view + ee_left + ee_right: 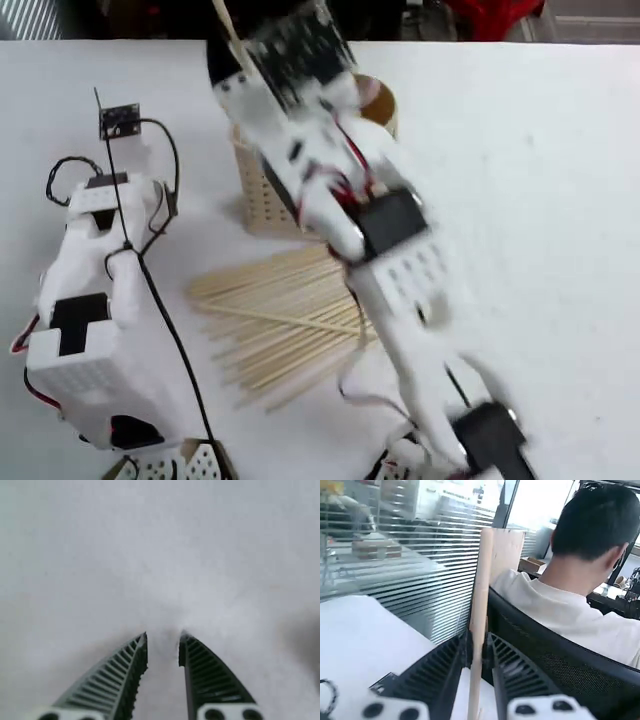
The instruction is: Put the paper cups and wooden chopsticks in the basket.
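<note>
Up near the basket [262, 195], the right gripper [477, 645] pinches one wooden chopstick [481, 595] partway along. Being light, stiff and slick, it may swivel. The other chopsticks [280, 320] lie heaped just beside the basket, whose contents the arm hides. The left gripper [163, 637] sits narrowly parted and empty.

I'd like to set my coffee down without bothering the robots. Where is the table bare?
Widest bare stretch: the table on the picture's right, past the outstretched arm. A smaller patch lies at the far left corner, beyond the folded arm. The middle is crowded: basket, chopstick pile, cable.
</note>
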You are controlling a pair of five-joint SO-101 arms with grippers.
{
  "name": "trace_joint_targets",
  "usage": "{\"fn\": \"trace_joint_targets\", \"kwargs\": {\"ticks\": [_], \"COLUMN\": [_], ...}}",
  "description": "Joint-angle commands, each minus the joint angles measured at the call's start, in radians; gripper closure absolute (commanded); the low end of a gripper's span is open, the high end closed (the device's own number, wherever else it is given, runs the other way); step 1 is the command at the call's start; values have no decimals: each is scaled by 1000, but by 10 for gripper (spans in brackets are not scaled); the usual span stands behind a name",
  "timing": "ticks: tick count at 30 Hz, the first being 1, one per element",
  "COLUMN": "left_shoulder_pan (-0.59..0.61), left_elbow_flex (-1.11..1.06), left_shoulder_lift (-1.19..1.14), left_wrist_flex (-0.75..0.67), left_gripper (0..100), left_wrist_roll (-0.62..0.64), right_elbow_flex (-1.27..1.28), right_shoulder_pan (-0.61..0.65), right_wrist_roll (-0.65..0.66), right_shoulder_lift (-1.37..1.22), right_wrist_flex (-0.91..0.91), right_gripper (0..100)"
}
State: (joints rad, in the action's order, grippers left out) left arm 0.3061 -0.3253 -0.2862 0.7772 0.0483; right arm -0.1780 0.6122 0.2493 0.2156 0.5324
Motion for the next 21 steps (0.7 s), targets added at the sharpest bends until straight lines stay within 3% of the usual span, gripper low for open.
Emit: {"fn": "trace_joint_targets", "kwargs": {"ticks": [1,9,13,18,21], "left_shoulder_pan": [-15,-15,-15,-15,-15], "left_elbow_flex": [15,15,15,15,15], "left_shoulder_lift": [4,2,2,2,2], "left_wrist_flex": [-20,-20,-20,-20,-20], "left_gripper": [876,876,876,876,876], "left_wrist_roll": [-9,-9,-9,-9,-9], "right_elbow_flex": [-114,-155,-118,-52,-2], "right_shoulder_pan": [-36,-51,-44,-47,-47], "right_wrist_roll": [-15,-15,-17,-18,-18], "right_shoulder_lift": [-128,-272,-271,-216,-150], "right_wrist_flex": [-65,-113,-35,22,64], "right_gripper": [964,964,954,808,802]}}
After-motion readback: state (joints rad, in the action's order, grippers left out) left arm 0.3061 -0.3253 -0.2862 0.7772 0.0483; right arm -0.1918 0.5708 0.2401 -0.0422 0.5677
